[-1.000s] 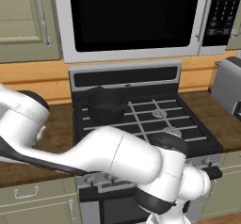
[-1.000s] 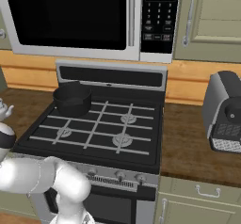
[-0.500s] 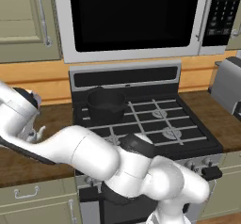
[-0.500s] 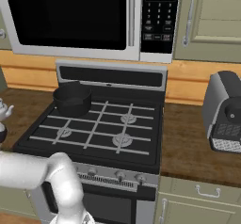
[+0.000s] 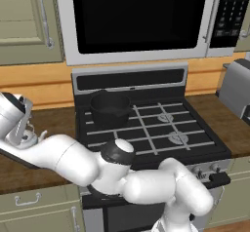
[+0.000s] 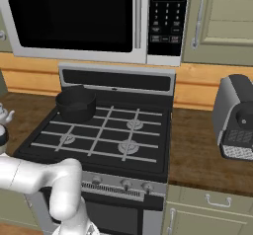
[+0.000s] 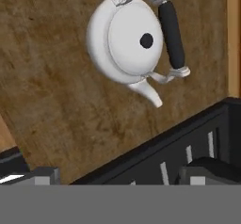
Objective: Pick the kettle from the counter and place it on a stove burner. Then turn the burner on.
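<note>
The black gas cooktop (image 6: 99,140) with pale grate bars carries a larger black pot (image 6: 75,103) on its rear left burner, so the free small round grey burner caps, such as the front left one (image 6: 66,139), look like the better landing spots. To its left runs the dark brown wood-grain tabletop (image 7: 56,100), and on it, near the cooktop's edge but apart from it, stands the small squat shiny white kettle (image 7: 129,39), upright, its knobbed lid on, its short spout aimed toward the cooktop. The step in hand is the reach for the kettle. The gripper (image 5: 22,128) hangs above it looking down at a slant, and the kettle sits off-centre in the hand view, so the hand should probably centre over the dark grip of the arched handle (image 7: 170,32), turn to straddle it crosswise, then descend. The jaws look parted and hold nothing. The microwave's keypad (image 6: 168,12) shows marks too small to read; no brand is legible.
</note>
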